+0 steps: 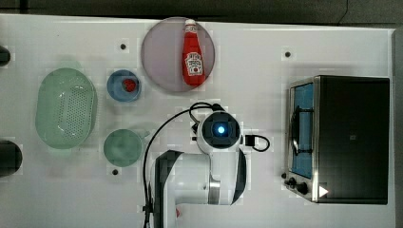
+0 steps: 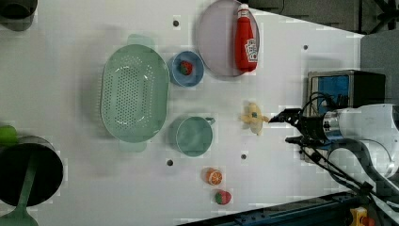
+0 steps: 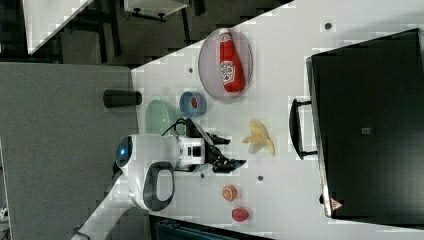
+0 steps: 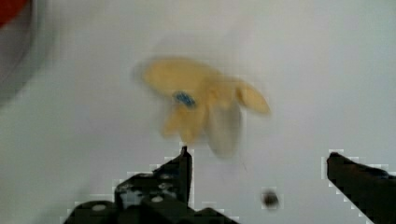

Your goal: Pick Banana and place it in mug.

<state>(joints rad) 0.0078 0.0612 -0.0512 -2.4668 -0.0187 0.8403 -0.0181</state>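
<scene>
The Banana (image 2: 254, 118) is a small pale yellow peeled piece lying on the white table, between the mug and the toaster oven. It also appears in the right view (image 3: 259, 137) and up close in the wrist view (image 4: 205, 105). The pale green mug (image 2: 194, 136) stands upright to the left view's left of it, and sits below the blue bowl in the top view (image 1: 123, 147). My gripper (image 2: 288, 127) is open, just to the left view's right of the Banana, holding nothing. Its fingers (image 4: 185, 161) frame the near side of the Banana. In the top view my arm covers the Banana.
A ketchup bottle (image 2: 245, 40) lies on a grey plate (image 2: 214, 42). A blue bowl (image 2: 186, 68) holds a strawberry. A green colander (image 2: 134, 92) sits beside the mug. The toaster oven (image 1: 349, 137) stands at the top view's right. An orange slice (image 2: 214, 176) and a strawberry (image 2: 222, 197) lie near the table's edge.
</scene>
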